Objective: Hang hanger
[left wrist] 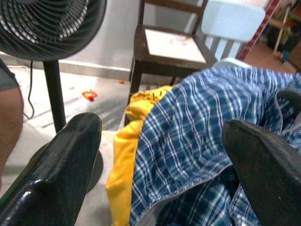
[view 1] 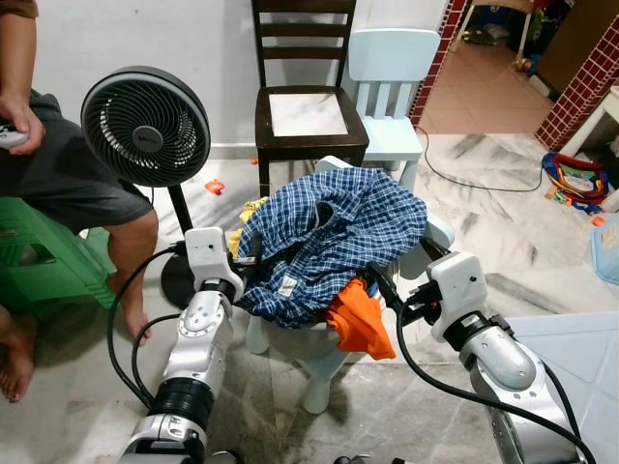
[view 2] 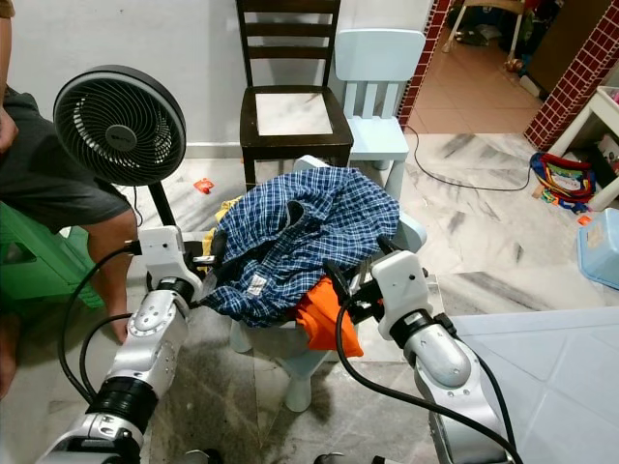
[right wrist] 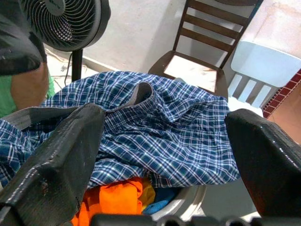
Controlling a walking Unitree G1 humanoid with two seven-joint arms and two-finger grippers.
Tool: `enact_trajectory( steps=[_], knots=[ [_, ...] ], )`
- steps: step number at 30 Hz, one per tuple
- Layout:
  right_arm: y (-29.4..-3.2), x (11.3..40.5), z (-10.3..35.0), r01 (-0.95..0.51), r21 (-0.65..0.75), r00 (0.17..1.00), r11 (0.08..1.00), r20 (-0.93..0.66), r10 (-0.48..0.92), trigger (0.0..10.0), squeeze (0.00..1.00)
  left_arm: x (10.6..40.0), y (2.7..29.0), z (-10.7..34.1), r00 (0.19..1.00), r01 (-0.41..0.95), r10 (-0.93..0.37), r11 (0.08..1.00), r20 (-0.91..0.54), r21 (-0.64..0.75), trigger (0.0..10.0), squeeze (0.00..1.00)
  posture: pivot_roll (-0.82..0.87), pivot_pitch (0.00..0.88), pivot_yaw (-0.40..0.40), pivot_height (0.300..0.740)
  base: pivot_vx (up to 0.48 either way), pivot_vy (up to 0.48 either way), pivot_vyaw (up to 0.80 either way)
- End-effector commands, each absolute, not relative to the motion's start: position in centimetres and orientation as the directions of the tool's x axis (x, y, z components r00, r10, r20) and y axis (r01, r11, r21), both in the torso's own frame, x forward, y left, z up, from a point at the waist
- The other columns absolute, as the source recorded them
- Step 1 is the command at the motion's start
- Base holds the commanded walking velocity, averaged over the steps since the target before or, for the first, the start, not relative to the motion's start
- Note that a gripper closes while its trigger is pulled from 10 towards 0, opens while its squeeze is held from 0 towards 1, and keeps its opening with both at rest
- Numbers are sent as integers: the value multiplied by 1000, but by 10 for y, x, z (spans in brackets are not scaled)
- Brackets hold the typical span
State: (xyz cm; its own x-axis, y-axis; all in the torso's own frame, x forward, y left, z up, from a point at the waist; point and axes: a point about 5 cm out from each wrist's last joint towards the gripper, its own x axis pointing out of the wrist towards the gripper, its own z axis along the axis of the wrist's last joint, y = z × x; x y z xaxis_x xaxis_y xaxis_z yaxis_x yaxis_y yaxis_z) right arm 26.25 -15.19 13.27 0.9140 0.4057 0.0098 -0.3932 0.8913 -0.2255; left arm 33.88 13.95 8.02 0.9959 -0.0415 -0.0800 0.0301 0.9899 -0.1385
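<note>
Left gripper [left wrist: 160, 155] and right gripper [right wrist: 164, 141]: jaws spread wide, holding nothing, flanking the blue plaid shirt [view 1: 329, 237] heaped over orange garment [view 1: 360, 319] and yellow garment [left wrist: 124, 165] on white stool [view 1: 324, 372], apparently poised to gather it. Hanger: cannot be made out.

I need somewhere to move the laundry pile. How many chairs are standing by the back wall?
2. A dark wooden chair stands against the wall, and a pale blue child's chair stands right beside it, on the robot's right. Others may be out of view.
</note>
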Motion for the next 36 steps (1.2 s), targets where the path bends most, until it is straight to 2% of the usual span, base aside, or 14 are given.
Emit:
enact_trajectory(
  steps=[1, 7, 14, 27, 36],
  knots=[
    [-152, 263, 133, -395, -233, 912, 889, 12, 409, 10000, 0, 340, 131, 79, 994, 52, -64, 991, -88, -126, 10000, 0, -109, 142, -72, 740, 0, 0, 0],
    [-153, 265, 135, -384, -237, 917, 892, 18, 400, 10000, 0, 348, 109, 81, 986, 117, -130, 985, -103, -124, 10000, 0, -127, 145, -60, 740, 0, 0, 0],
    [-153, 262, 134, -381, -235, 918, 894, 18, 396, 10000, 0, 352, 105, 84, 986, 120, -134, 984, -103, -128, 10000, 0, -130, 147, -55, 740, 0, 0, 0],
    [-149, 265, 133, -387, -225, 916, 894, 18, 401, 10000, 0, 348, 137, 82, 995, 51, -62, 989, -83, -137, 10000, 0, -94, 154, -60, 740, 0, 0, 0],
    [-145, 267, 132, -398, -220, 911, 891, 22, 412, 10000, 0, 326, 145, 78, 997, 46, -54, 989, -52, -141, 10000, 0, -75, 159, -65, 740, 0, 0, 0]
  ],
)
